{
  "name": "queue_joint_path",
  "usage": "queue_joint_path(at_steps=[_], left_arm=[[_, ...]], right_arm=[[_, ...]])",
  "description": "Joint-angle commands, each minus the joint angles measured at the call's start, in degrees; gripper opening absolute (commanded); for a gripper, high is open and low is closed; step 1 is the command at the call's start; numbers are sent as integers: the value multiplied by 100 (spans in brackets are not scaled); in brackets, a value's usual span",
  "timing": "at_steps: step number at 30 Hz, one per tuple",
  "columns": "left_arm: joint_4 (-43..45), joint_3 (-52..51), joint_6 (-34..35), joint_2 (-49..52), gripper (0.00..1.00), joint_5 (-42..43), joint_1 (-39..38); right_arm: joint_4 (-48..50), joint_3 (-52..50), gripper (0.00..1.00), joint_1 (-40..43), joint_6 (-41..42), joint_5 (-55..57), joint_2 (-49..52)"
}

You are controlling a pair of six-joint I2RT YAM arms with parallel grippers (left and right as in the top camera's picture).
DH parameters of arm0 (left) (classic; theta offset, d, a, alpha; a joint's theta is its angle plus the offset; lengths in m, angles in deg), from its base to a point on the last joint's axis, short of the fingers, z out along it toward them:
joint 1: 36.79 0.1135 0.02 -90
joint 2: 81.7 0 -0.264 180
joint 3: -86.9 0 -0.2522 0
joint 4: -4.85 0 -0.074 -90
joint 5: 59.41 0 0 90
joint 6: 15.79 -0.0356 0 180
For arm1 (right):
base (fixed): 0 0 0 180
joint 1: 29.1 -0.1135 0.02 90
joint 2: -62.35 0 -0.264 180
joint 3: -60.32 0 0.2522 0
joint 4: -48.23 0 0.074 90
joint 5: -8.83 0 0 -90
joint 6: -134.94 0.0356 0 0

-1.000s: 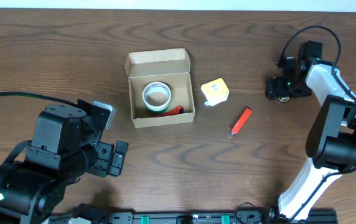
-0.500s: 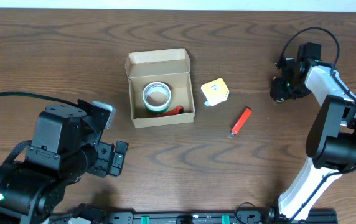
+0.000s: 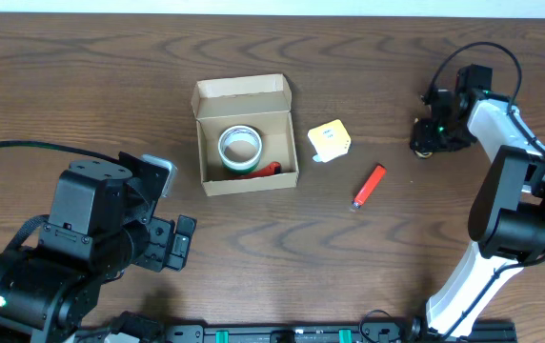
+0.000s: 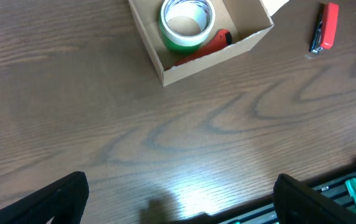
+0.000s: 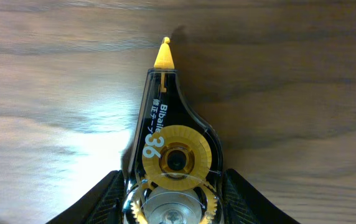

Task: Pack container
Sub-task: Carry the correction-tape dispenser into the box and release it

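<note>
OVERHEAD VIEW
- Container: is sitting on the table with its flap lid standing open, well apart from both sets of jaws.
- Contents: a green tape roll is lying flat inside; a red item is lying just beside it, against the wall opposite the lid.
- Loose items: a yellow block and a red pen-like item are lying between the container and the right jaws.
- Right gripper: is pointing down at the table; its jaw state is too small to read here.
- Left arm: is sitting folded, well apart from the container.

LEFT WRIST VIEW
- Left gripper: the jaws are standing wide and holding nothing; only the fingers are showing, at the bottom corners.
- Container: is sitting well ahead of the jaws, slightly rotated, open side up.
- Contents: the green tape roll and the red item are lying side by side inside, touching.
- Red pen-like item: is lying far ahead, beyond the right-hand finger.

RIGHT WRIST VIEW
- Right gripper: the jaws are narrowed onto a correction tape dispenser, with the fingers pressing against both flanks.
- Dispenser: the black-and-clear body is sitting between the jaws, its yellow gear showing and its yellow tip pointing straight ahead of them.
</note>
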Motion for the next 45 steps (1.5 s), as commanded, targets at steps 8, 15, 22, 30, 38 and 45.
queue_joint_path(at_steps=[8,15,22,30,38,45], left_arm=[[-13,37,-83,0,95,-4,13],[-13,37,-83,0,95,-4,13],[-13,37,-83,0,95,-4,13],[-13,39,-83,0,95,-4,13],[-13,37,-83,0,95,-4,13],[-13,37,-83,0,95,-4,13]], right_arm=[[-953,1307,33,-356,118,-1515,-793],[-1082,1429,33,-1403,573,-1646,-1458],[-1139,1427,36,-2817,1322,-1309,-1471],[-1226,1388,35,-4153,2415,278,-1303],[-1237,1388,33,-4636,3263,739,-824],[-1237,1388,33,-4690,3373,782,-476]])
